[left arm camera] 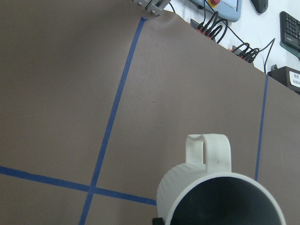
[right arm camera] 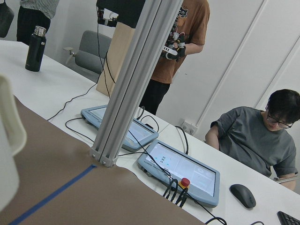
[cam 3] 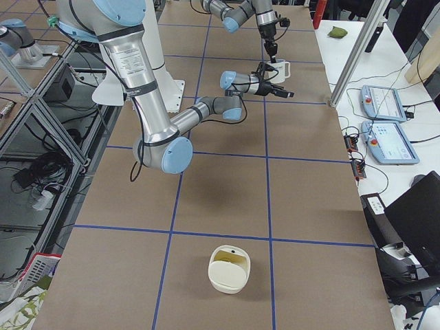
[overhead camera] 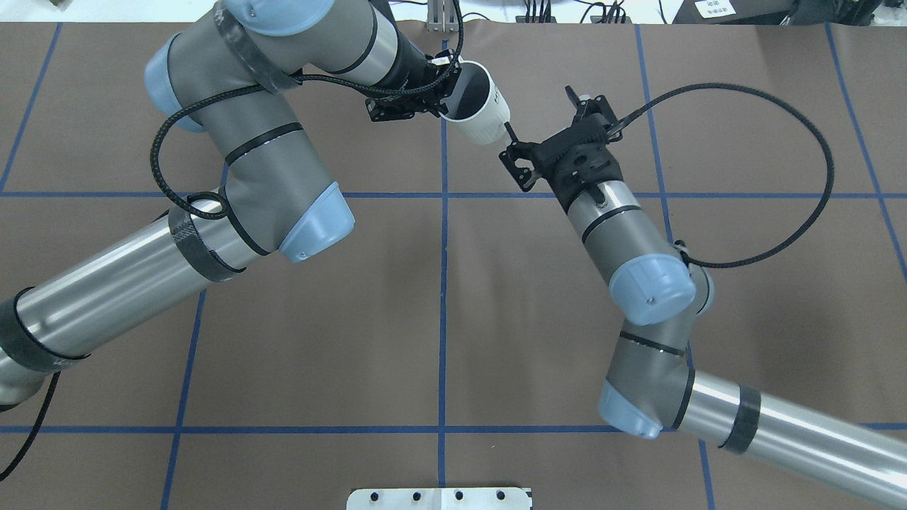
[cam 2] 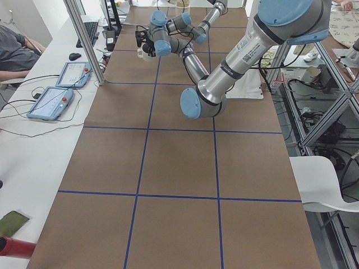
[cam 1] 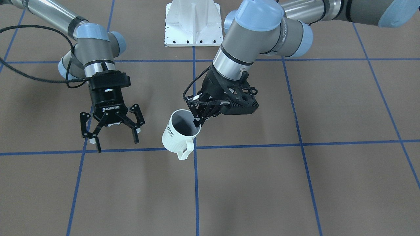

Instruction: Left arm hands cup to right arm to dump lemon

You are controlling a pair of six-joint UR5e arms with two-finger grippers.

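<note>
Left end effector holds the cup, whose lettering is partly hidden.

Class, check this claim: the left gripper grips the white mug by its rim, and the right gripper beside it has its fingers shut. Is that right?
Not quite. The left gripper does grip the white mug by its rim, but the right gripper beside it has its fingers spread open, not shut. The exterior front-facing view shows this.
</note>
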